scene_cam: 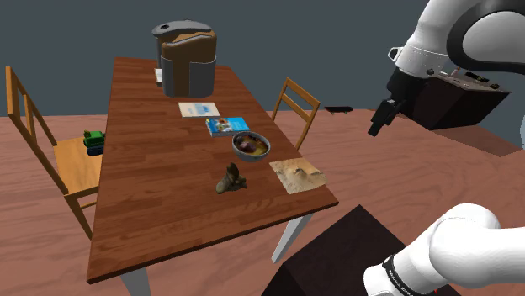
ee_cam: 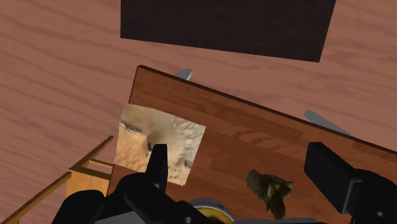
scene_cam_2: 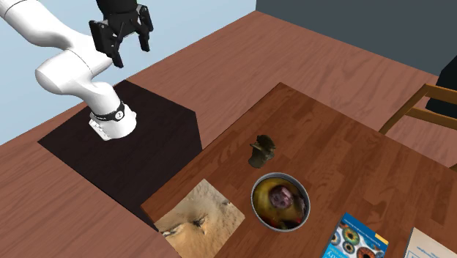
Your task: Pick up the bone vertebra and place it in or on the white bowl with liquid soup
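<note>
The bone vertebra [scene_cam: 230,179], a small brown knobbly piece, lies on the wooden table [scene_cam: 151,193] near its front edge. Just behind it stands the bowl [scene_cam: 251,145], grey-rimmed with yellow and dark contents. In the second exterior view the vertebra [scene_cam_2: 261,149] sits a short way from the bowl [scene_cam_2: 280,201]. My gripper [scene_cam_2: 130,45] hangs open and empty, high above the floor and well off the table's corner. In the wrist view the vertebra [ee_cam: 270,189] lies far below, between my spread fingers [ee_cam: 158,164], beside the bowl's rim [ee_cam: 207,205].
A sandy-textured mat [scene_cam: 296,175] lies at the table corner nearest the arm. Further back are a blue book [scene_cam: 227,125], a paper [scene_cam: 198,109] and a grey-brown appliance [scene_cam: 187,57]. Wooden chairs [scene_cam: 296,105] stand on both sides. The dark stand [scene_cam_2: 124,139] sits beside the table.
</note>
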Controlling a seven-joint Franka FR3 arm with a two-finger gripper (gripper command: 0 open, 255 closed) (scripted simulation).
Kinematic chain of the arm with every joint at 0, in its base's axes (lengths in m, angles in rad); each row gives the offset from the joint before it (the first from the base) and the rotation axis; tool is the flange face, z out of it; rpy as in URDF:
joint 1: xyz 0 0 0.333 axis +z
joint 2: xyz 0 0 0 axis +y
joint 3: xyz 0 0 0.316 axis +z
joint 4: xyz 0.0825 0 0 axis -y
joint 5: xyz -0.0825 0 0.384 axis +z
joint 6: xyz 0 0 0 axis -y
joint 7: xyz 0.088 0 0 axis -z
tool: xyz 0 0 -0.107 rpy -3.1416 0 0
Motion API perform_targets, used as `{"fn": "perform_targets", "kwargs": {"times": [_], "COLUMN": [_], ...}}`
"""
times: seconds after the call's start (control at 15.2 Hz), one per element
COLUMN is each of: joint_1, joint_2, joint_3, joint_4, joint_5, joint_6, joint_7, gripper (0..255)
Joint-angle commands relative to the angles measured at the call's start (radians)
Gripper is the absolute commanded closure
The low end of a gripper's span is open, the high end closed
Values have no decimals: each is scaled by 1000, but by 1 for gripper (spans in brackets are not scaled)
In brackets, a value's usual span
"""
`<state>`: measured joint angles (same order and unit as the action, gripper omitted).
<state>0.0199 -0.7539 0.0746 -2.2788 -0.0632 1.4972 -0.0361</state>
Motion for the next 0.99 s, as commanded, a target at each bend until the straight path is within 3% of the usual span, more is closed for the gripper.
{"fn": "perform_targets", "kwargs": {"times": [0.0, 0.46, 0.92], "joint_1": [0, 8, 9], "joint_2": [0, 155, 366], "joint_3": [0, 72, 142], "joint_4": [0, -54, -39], "joint_5": [0, 38, 44], "joint_6": [0, 205, 398], "joint_7": [0, 107, 215], "gripper": [0, 0, 0]}}
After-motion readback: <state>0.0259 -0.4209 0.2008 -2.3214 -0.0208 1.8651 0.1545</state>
